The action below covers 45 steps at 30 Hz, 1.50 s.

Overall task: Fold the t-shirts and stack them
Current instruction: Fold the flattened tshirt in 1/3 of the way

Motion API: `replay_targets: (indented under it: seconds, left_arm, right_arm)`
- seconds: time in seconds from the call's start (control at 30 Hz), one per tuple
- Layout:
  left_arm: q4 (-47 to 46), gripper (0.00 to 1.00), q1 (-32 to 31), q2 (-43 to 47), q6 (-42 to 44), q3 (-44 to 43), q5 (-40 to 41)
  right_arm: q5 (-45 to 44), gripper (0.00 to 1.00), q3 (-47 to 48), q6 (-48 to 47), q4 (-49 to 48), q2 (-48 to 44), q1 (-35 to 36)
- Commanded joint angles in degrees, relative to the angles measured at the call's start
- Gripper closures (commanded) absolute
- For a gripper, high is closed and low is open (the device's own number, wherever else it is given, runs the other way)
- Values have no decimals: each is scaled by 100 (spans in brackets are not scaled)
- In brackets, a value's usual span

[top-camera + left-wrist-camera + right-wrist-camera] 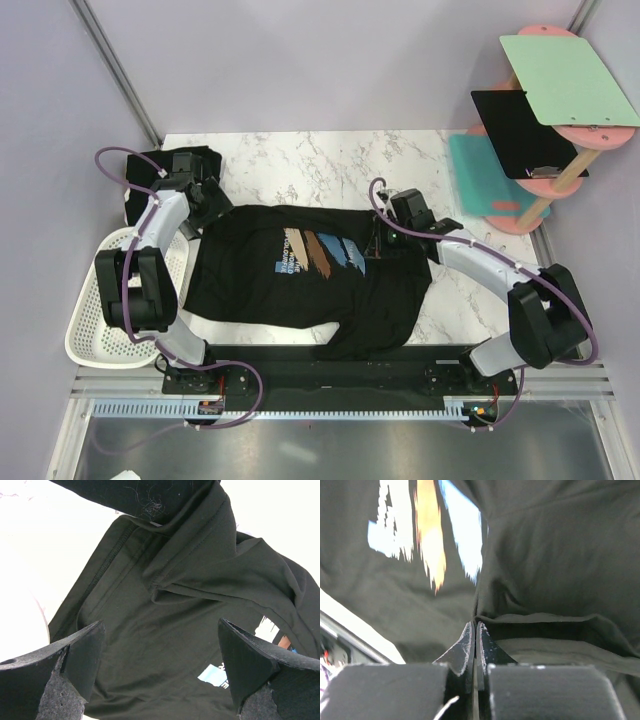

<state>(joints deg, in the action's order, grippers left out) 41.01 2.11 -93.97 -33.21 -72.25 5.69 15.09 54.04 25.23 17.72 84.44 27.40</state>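
A black t-shirt (300,295) with a blue, brown and white chest print (322,252) lies spread on the marble table (300,165), rumpled along its right side. My left gripper (205,208) hovers open over the back corner of its hem end; in the left wrist view the fingers straddle bare cloth (175,595) with nothing between them (161,625). My right gripper (378,240) is shut at the shirt's right part, its tips (475,624) pinching the edge of a raised fold (545,555). A second black t-shirt (148,162) lies folded flat at the back left corner, partly hidden by the left arm.
A white perforated basket (85,320) hangs off the table's left edge. At the back right stands a pink rack holding a green board (565,80), a rigid black panel (520,130) and a teal mat (480,175). Grey walls close in behind and on the left.
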Motion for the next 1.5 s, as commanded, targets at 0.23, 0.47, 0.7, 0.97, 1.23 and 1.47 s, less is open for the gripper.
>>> replay_targets:
  seconds: [0.23,0.47,0.7,0.97,1.23,1.47]
  left_arm:
    - [-6,0,-18,265,122,27,72]
    - [3,0,-18,301,166,18,81]
    - [-6,0,-18,274,192,35,55]
    - [-6,0,-18,274,210,27,46]
    - [-6,0,-9,222,192,44,19]
    - [-15,0,-9,186,184,44,11]
  right_arm:
    - [-436,37,88,-132,584,-384,363]
    - [-1641,89,633,-493,575,150,266]
    - [-1800,100,1055,-634,338,1283,-14]
    - [-1562,100,1030,-695,540,1444,-68]
    - [-1386,100,626,-827,1075,829,-68]
    - [-1210,100,300,-941,1612,362,-59]
